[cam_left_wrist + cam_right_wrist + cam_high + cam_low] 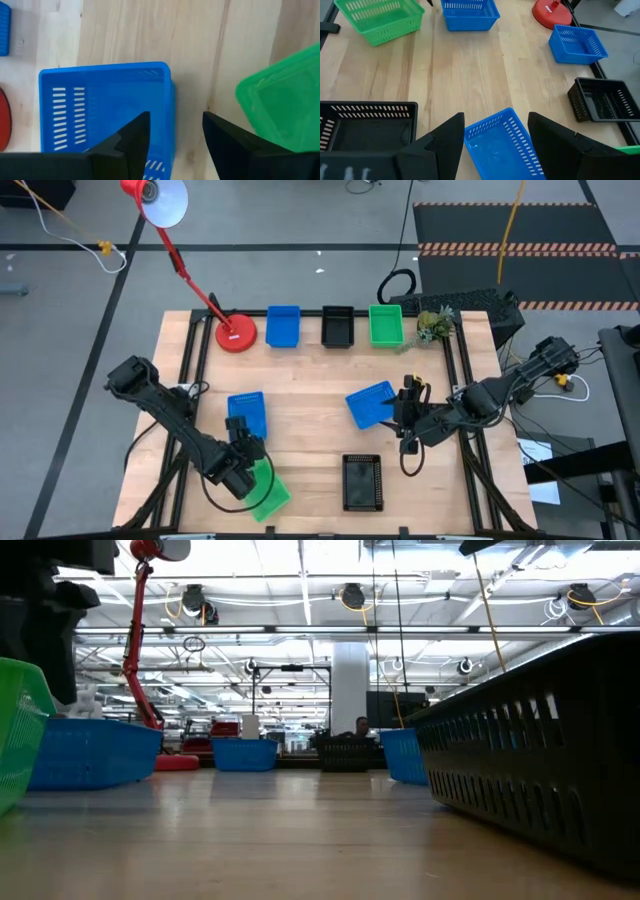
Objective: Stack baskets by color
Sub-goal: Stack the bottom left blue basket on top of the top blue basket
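My left gripper (175,116) stands open over a blue basket (105,110) at the table's left middle. One finger is above its inside, the other outside its side wall (171,107); I see no touch. Beside it lies a green basket (266,491), near the front edge. My right gripper (495,116) hangs open above a second, skewed blue basket (502,145) at the right middle. A black basket (362,482) rests on its bottom near the front. One blue (283,326), one black (338,326) and one green basket (386,326) stand in a row along the far edge.
A red lamp base (235,333) stands at the far left, its arm slanting up and away to the white shade (160,198). A small plant (432,325) sits at the far right corner. Bare wood lies in the table's middle between the baskets.
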